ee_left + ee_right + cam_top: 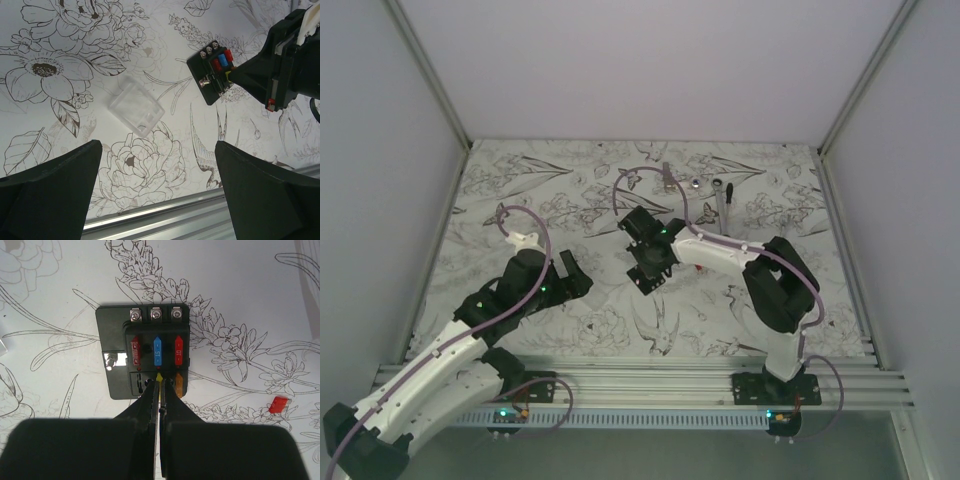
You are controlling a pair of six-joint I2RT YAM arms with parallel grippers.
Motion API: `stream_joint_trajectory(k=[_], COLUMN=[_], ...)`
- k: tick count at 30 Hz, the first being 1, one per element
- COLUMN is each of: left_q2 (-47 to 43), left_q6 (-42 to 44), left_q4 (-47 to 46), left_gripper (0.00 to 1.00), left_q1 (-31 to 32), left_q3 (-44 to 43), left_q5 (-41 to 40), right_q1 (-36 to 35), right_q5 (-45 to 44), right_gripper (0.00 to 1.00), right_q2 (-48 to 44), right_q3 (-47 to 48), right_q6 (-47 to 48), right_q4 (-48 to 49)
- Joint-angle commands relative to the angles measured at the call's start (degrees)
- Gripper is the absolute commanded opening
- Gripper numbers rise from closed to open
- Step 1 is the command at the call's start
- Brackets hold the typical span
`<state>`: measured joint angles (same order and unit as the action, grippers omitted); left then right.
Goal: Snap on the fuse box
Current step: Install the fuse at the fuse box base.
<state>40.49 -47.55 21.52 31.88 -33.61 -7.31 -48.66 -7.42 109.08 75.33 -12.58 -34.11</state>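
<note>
- Fuse box (144, 352): lies flat on the flower-printed table (260, 300) at the centre of the right wrist view, and at the upper right of the left wrist view, fused face up.
- Handling (a judgement): a stiff moulded block, light, and apt to slide on the smooth sheet under a sideways push. It is best taken across two opposite bare side walls, clear of the fuses and screw heads.
- Orientation: in the right wrist view the row of three screws (156, 314) points to the top of the frame and a single stud (110, 361) sits at its left edge. The outline is near square, so no long axis can be told. In the left wrist view it sits cornerwise.
- Right gripper (159, 382): fingers pressed together, tips at the yellow fuse (159, 376) in the lower row; whether they pinch it I cannot tell.
- Left gripper (157, 147): fingers wide apart, holding nothing, above a clear cover (136, 106) well apart from the box.
</note>
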Motion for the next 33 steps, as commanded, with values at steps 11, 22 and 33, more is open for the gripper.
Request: stream_joint_trajectory(k=[11,22,33], left_q2=[0.7,0.7,0.3], left_q6=[0.0,0.1,0.8], left_q4=[1.3,1.2,1.3], left_gripper=[1.0,1.0,1.0], left_q1=[-0.2,-0.2,-0.1], left_q3=[-1.3,-1.4,-0.8], left_q5=[0.2,0.1,-0.1], right_q1=[-2.1,-2.1,8.8], right_q5=[0.2,2.8,-3.7], right_gripper=[0.1,0.27,0.37], right_q2=[-2.5,-7.5,-13.0], right_q3=[-0.3,1.3,-8.9], right_q6=[1.6,3.1,-0.7], right_q4=[-2.5,1.9,-0.3])
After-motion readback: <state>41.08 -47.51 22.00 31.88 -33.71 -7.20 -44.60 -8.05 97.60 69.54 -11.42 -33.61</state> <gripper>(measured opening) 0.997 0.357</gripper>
